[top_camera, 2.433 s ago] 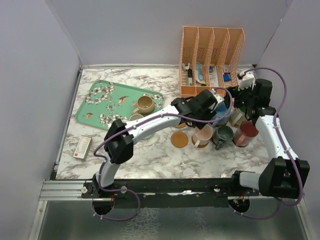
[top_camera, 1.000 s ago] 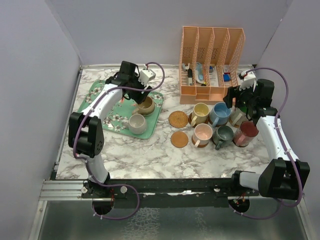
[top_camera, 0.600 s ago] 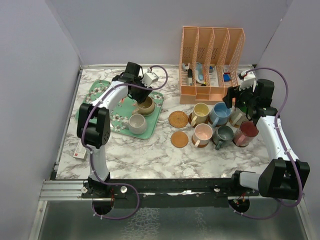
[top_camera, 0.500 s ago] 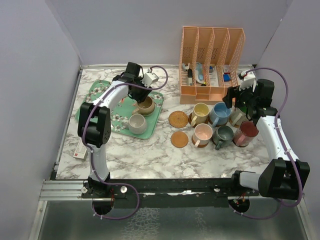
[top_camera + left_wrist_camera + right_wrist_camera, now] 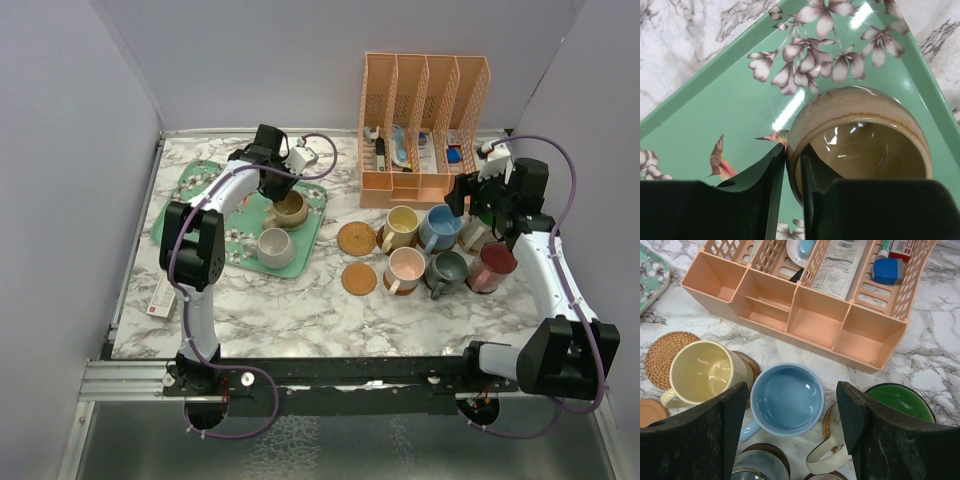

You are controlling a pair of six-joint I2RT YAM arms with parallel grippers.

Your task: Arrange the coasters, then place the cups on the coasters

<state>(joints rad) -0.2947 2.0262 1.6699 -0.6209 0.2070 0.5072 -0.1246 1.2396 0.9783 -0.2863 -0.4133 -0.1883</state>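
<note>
On the mint-green flowered tray stand a tan cup and a cream cup. My left gripper is shut on the tan cup; in the left wrist view one finger is outside its rim and one inside, gripper. Two bare coasters lie mid-table. The yellow, light blue, pink, grey-teal and maroon cups stand on coasters. My right gripper hangs open above the light blue cup, with the green cup beside it.
A peach desk organizer with small items stands at the back right, close behind the cups. A small white box lies near the table's left edge. Walls close in the left, back and right sides.
My left gripper has come down by the tan cup and shut on its rim. The right arm and the other cups have not moved.
</note>
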